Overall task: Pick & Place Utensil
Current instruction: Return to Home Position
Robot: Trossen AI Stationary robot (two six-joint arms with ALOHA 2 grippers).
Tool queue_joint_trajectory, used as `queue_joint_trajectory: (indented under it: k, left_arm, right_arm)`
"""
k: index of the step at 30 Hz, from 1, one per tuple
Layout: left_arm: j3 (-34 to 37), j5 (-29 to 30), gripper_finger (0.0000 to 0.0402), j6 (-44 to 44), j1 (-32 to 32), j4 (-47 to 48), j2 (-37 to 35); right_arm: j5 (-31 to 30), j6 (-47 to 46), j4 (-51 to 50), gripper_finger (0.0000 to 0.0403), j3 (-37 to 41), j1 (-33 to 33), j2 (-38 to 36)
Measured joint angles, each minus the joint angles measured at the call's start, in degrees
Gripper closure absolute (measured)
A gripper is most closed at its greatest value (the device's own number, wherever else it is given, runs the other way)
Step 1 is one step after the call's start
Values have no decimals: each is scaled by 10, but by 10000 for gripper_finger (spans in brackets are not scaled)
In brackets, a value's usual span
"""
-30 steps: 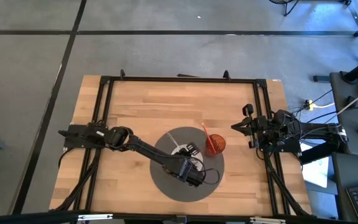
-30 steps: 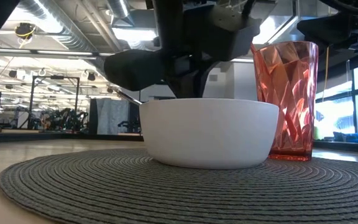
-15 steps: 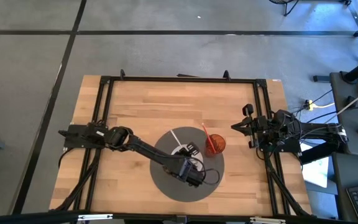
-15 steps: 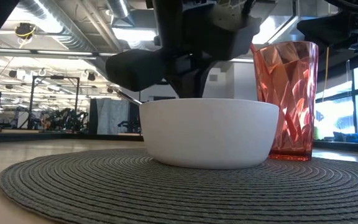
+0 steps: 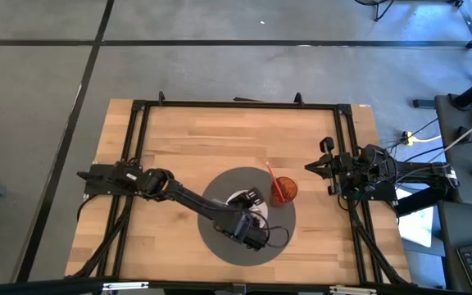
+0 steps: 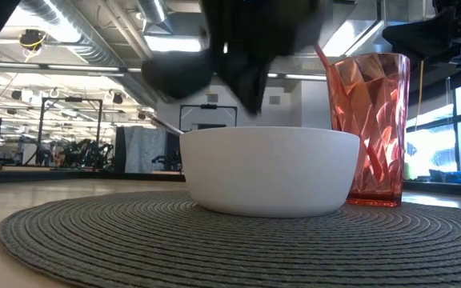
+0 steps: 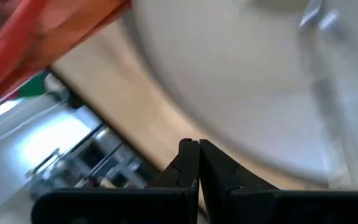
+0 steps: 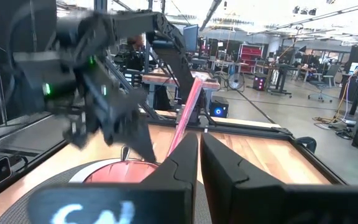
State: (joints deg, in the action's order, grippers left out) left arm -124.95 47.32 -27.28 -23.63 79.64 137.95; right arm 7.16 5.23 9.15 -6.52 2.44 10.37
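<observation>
A white bowl (image 6: 266,172) stands on a round grey placemat (image 5: 220,246). A silvery utensil lies in it, its handle (image 6: 162,122) leaning out over the bowl's rim; in the left wrist view it shows as a shiny streak (image 7: 328,93). My left gripper (image 5: 251,232) hangs just above the bowl (image 5: 242,201), toward its far side, shut and holding nothing (image 7: 198,163). It is blurred in the low view (image 6: 242,76). My right gripper (image 5: 310,166) waits shut at the table's right side (image 8: 199,149).
A red faceted tumbler (image 6: 366,128) with a pink straw-like stick (image 8: 185,115) in it stands on the mat just right of the bowl (image 5: 283,190). Black frame rails (image 5: 138,164) run along the table's left, right and far sides. Bare wood lies beyond the mat.
My left gripper has risen a little out of the bowl and drawn slightly toward the table's near edge; it is blurred with motion now. Its fingers stay shut. The bowl, the tumbler and the utensil's handle on the rim have kept their places.
</observation>
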Motion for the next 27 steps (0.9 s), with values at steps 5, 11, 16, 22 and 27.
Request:
queue_joint_trajectory:
  k: [5, 11, 16, 22, 27]
  left_arm:
    - [-88, -27, 400, 156, -4, 109, -29]
    - [2, -92, 400, 295, 7, 61, -237]
    - [254, -46, 400, 337, -36, -156, -459]
    - [681, -58, 400, 250, -82, -635, -729]
    - [951, -138, 399, 171, -59, -950, -897]
  right_arm:
    - [7, 0, 0, 382, 0, 0, 0]
    - [21, 0, -5, 382, 0, 0, 0]
    - [44, 0, 7, 388, 0, 0, 0]
    - [94, -18, 51, 396, 0, 0, 0]
    - [67, -23, 74, 399, 0, 0, 0]
